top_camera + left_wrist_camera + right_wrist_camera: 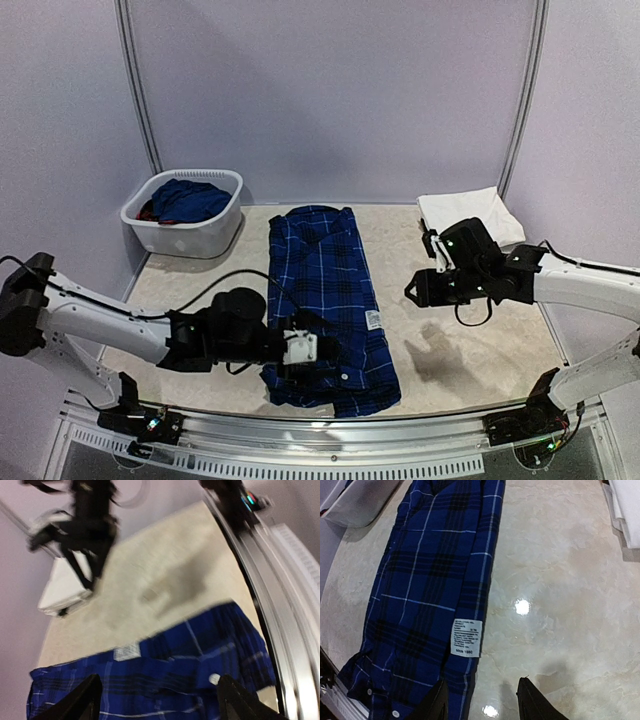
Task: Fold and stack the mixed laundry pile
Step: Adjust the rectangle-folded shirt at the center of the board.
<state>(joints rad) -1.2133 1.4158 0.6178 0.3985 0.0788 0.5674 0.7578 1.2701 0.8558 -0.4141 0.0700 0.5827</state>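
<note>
A navy plaid shirt (325,290) lies folded into a long strip down the middle of the table, its white label (466,637) facing up near the right edge. My left gripper (322,356) hangs over the shirt's near end, jaws open wide, with cloth below them (165,675) and nothing pinched. To the right of the shirt my right gripper (418,293) hovers above the bare tabletop, open and empty; in the right wrist view (482,705) it is by the shirt's edge. Folded white trousers (470,214) lie at the back right. A solid blue piece (190,198) and a bit of red (147,211) sit in the basket.
The oval white basket (200,238) stands at the back left corner. A metal rail (330,432) runs along the table's near edge, close to the shirt's near end. Pale walls close in the back and sides.
</note>
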